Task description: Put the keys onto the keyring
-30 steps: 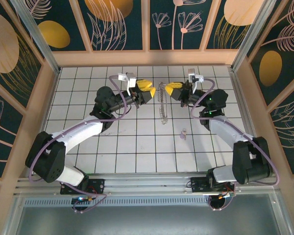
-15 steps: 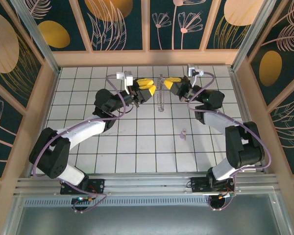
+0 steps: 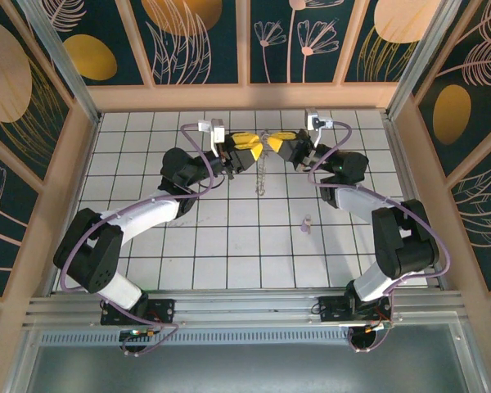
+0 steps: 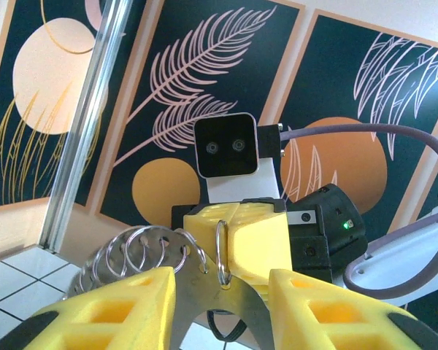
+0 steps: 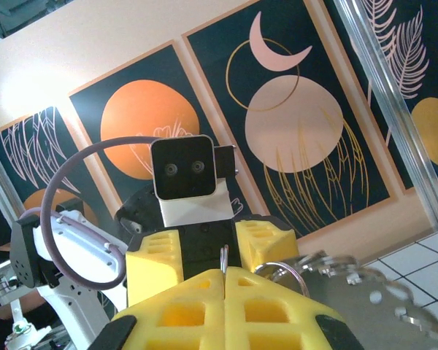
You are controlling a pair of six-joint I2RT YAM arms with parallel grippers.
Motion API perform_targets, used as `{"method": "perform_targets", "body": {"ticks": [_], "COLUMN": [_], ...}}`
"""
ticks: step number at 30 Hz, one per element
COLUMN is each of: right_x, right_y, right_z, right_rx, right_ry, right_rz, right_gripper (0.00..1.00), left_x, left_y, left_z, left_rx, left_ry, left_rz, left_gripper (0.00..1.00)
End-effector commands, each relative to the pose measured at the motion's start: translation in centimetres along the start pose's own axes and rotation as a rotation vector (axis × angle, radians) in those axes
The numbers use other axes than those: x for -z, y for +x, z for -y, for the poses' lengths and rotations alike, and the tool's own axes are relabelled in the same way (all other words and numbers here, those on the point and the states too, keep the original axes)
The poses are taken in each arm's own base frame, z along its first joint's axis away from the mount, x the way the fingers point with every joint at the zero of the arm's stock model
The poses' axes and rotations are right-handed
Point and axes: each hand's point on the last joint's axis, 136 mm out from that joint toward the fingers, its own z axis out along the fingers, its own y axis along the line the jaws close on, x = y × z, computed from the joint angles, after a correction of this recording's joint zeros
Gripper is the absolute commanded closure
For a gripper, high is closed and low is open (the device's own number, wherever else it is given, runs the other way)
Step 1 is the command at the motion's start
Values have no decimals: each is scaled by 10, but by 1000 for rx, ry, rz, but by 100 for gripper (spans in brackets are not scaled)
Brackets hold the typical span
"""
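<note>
Keyring (image 3: 263, 170) up between both jaws, over far worktop (image 3: 229, 246).
Pinched by a ring in shut right jaws; metal tab sitting in the gap of part-open left jaws. Key (image 3: 307, 223) flat on worktop, well apart, nearer right arm.

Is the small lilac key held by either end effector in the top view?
No, the key lies on the white tiles, apart from the left end effector and right end effector, which meet at the keyring.
</note>
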Motion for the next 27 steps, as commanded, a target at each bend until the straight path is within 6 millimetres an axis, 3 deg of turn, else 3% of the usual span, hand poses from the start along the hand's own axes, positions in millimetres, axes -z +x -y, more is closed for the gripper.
{"method": "perform_targets", "body": {"ticks": [1,12,23,27], "right_x": [-5,-6,-5,-5], "right_y": [-14,-7,-5,-5], "right_z": [-19,-16,-15,-14], "right_rx": [103,91,94,94], "right_ry": [-56,-54,-45,-41], "right_rz": [40,27,19,19], "right_gripper": [100,100,100,100], "left_x": [-5,-11,-14,-14], "left_y": [-15,-21,-16,-12], "left_z": [11,13,10,10], "left_rx": [-32,-22,-1,9], "left_ry": [55,89,109,113], "left_rz": [38,58,45,33], "left_gripper": [63,66,83,83]}}
